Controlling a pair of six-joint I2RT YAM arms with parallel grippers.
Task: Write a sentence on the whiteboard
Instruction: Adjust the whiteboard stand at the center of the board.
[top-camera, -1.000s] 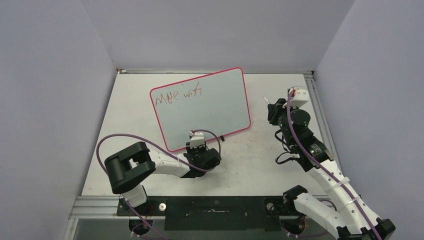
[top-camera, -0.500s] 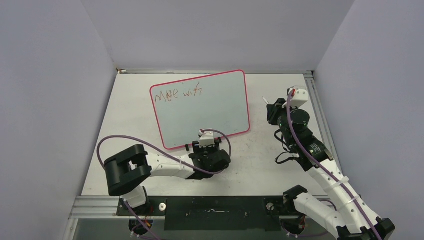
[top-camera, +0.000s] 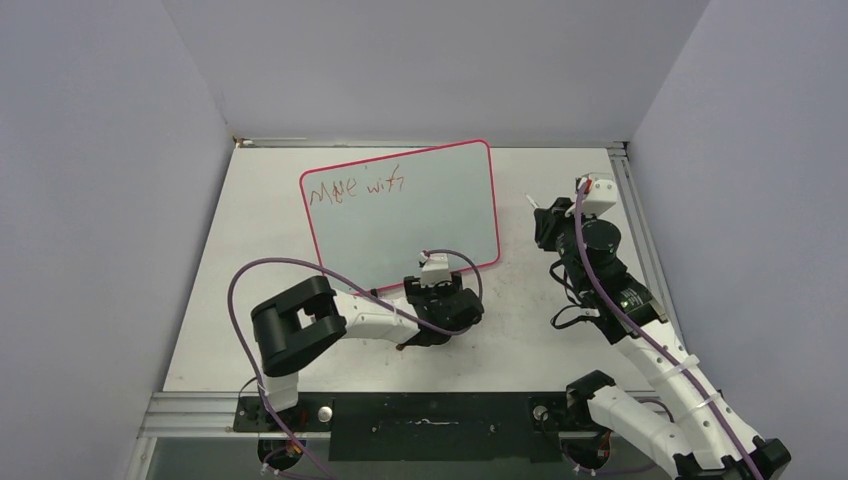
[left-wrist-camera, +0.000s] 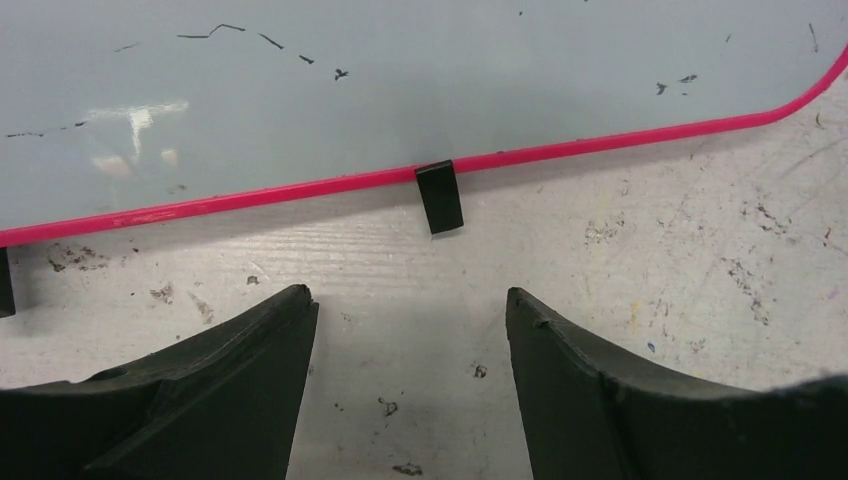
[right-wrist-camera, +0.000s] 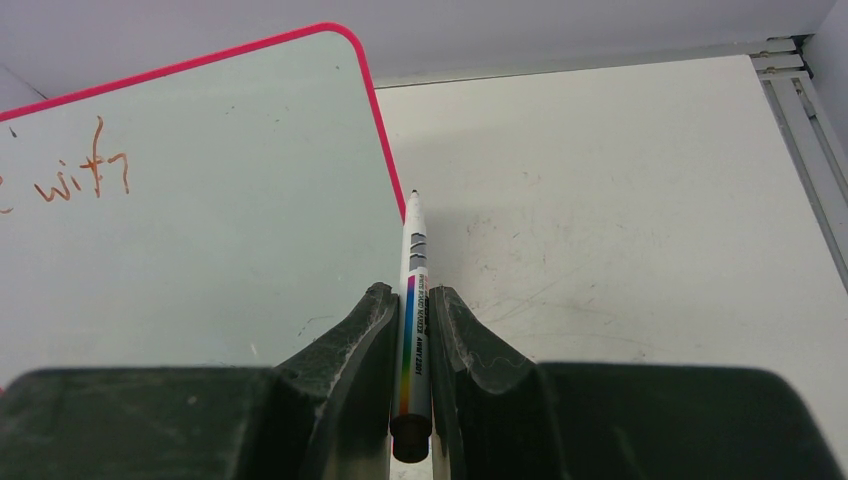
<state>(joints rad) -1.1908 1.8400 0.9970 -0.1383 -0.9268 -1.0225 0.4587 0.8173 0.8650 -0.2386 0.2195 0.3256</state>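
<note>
The whiteboard (top-camera: 410, 215), pale with a pink-red rim, lies on the table; it also shows in the left wrist view (left-wrist-camera: 400, 90) and the right wrist view (right-wrist-camera: 200, 200). The sentence (top-camera: 352, 190) reads "Made with" in shaky red-brown letters near its far left corner; "with" shows in the right wrist view (right-wrist-camera: 85, 183). My left gripper (top-camera: 440, 300) is open and empty just in front of the board's near edge, by a black foot (left-wrist-camera: 438, 196). My right gripper (top-camera: 545, 225) is shut on a white marker (right-wrist-camera: 412, 300), tip beside the board's right edge.
The table (top-camera: 520, 330) is scuffed and ends in a metal rail on the right (top-camera: 640, 230). Grey-violet walls close in the left, back and right. A purple cable (top-camera: 300, 270) loops over the left arm.
My left arm has swung right along the board's near edge. The board turned slightly at first and now rests still. The right arm with the marker has not moved.
</note>
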